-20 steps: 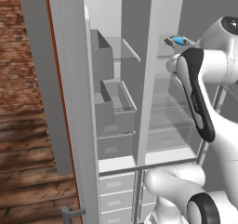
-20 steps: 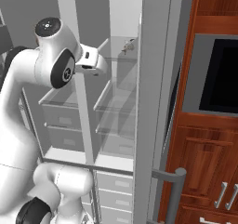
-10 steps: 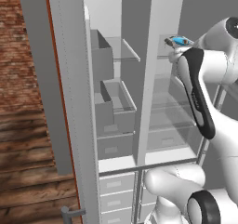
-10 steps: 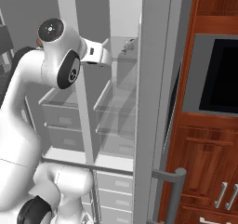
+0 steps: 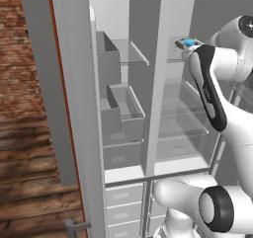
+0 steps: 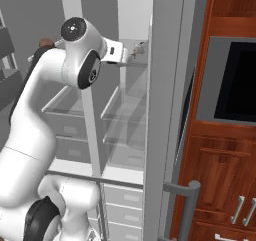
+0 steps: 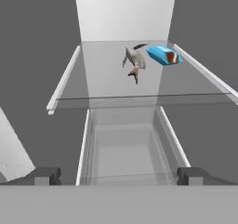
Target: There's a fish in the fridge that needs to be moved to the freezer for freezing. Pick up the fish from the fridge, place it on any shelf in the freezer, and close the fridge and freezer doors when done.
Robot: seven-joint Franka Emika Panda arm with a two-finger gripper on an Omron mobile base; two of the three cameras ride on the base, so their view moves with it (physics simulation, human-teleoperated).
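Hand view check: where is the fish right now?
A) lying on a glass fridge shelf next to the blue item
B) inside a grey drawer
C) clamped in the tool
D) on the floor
A: the fish lies on the glass shelf just beside the blue item, with the open tool well short of it.

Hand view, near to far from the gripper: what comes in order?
Gripper, open, its fingertips at the bottom → grey drawer below the shelf → front edge of the fridge glass shelf → fish → blue oblong item → white back wall.
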